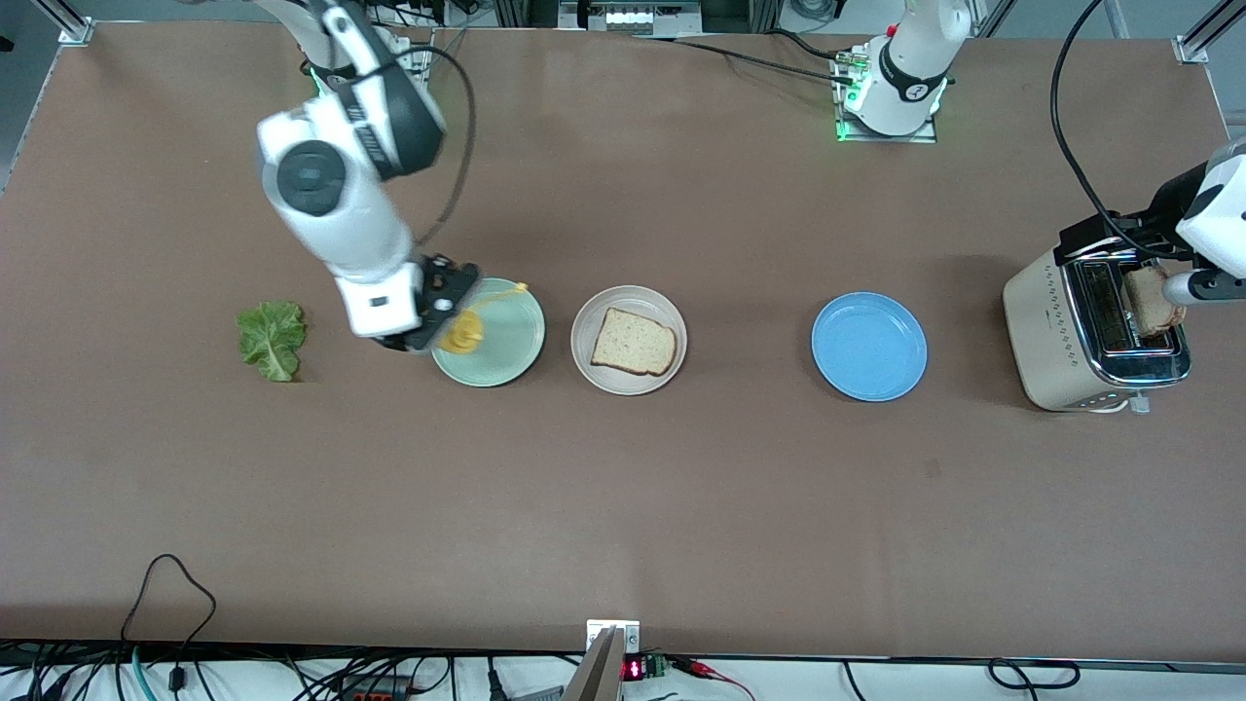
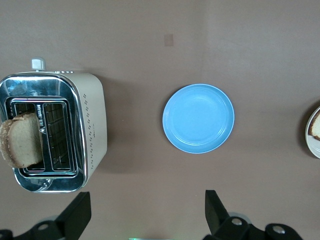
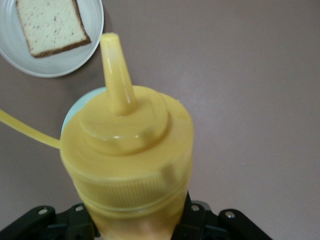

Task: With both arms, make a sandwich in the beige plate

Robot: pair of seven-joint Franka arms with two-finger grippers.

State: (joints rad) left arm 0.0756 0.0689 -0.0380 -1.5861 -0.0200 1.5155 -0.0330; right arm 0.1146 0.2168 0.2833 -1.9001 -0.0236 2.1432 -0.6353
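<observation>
R gripper [image 1: 440, 316] clamping mustard bottle [image 3: 131, 155]

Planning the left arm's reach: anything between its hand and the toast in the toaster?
Nothing visible. The left hand hangs open over the table beside the toaster; the bread slice sticks up from its slot, uncovered.

Toaster [image 1: 1071, 331], blue plate [image 1: 869, 347], mustard bottle [image 3: 127, 160]

Two white arms [image 1: 336, 209] with black joint bands (black cables trailing), ending in black grippers [image 2: 145, 217]
</observation>
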